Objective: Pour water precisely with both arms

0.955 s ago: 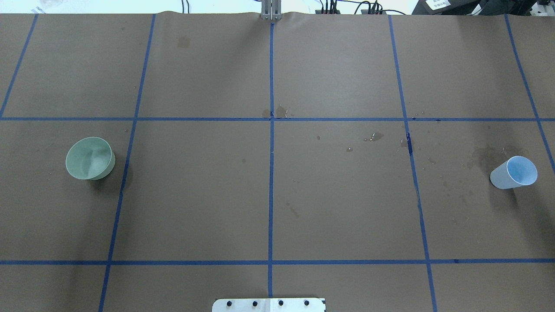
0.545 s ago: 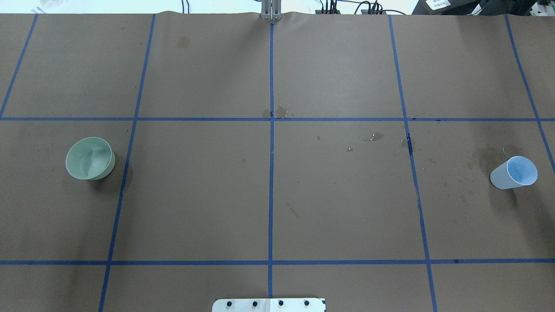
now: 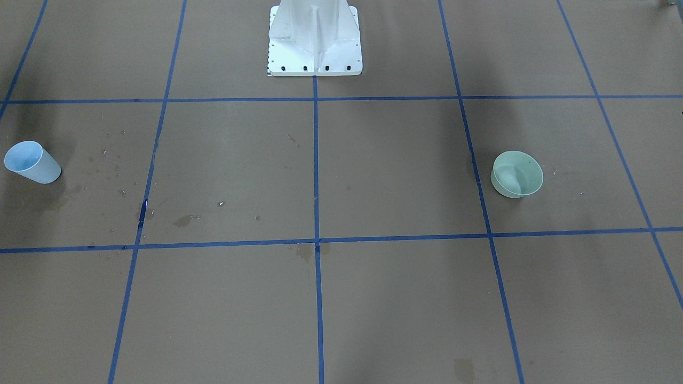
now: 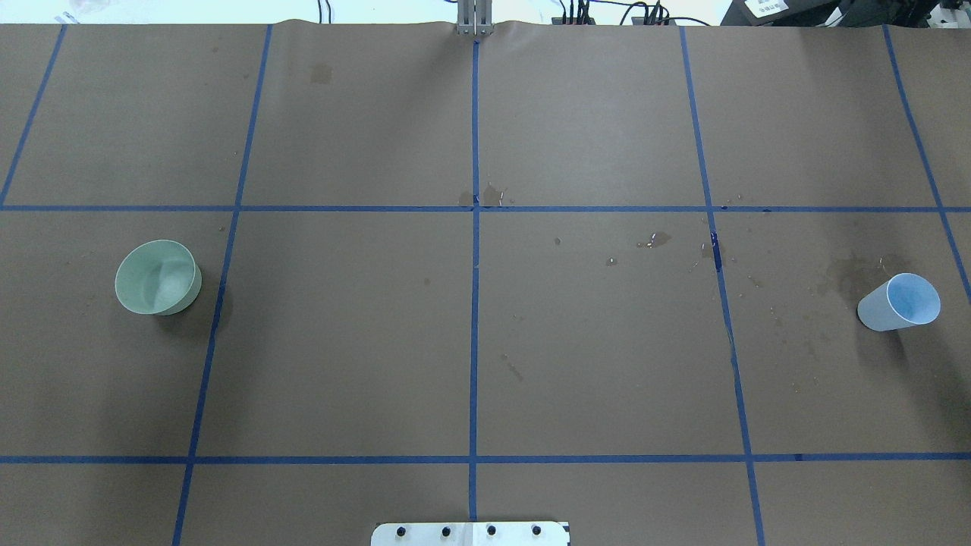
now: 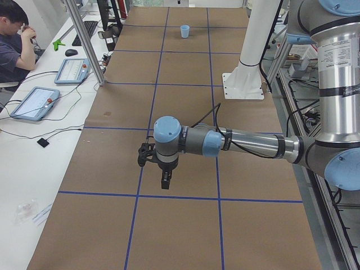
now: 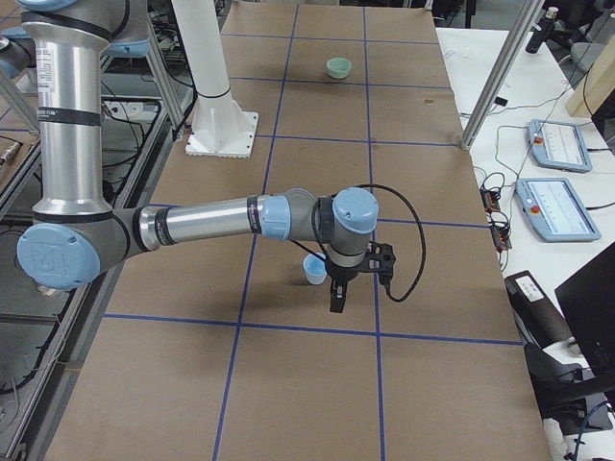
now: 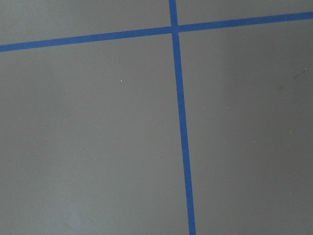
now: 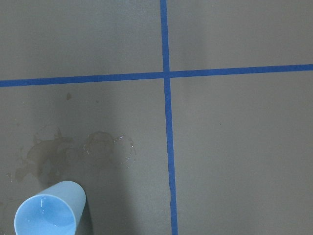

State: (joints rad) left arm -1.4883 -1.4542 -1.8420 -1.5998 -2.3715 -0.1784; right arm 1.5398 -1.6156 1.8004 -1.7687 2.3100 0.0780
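A light-blue cup (image 4: 900, 302) stands upright at the table's right side; it also shows low and left in the right wrist view (image 8: 49, 213). I cannot tell whether it holds water. Wet spots and rings (image 8: 110, 148) mark the paper beside it. A pale-green bowl (image 4: 158, 277) sits at the left side. The right arm (image 6: 202, 221) hangs its gripper (image 6: 335, 298) over the table just beside the cup (image 6: 314, 270). The left arm (image 5: 247, 143) holds its gripper (image 5: 164, 180) above bare paper. For either gripper I cannot tell if it is open or shut.
The white pedestal base (image 3: 315, 37) stands at the robot's edge of the table. Blue tape lines (image 4: 474, 303) grid the brown paper. A person (image 5: 14, 34) sits at a side desk with tablets (image 5: 34, 101). The tablets (image 6: 553, 206) lie beside the table's middle.
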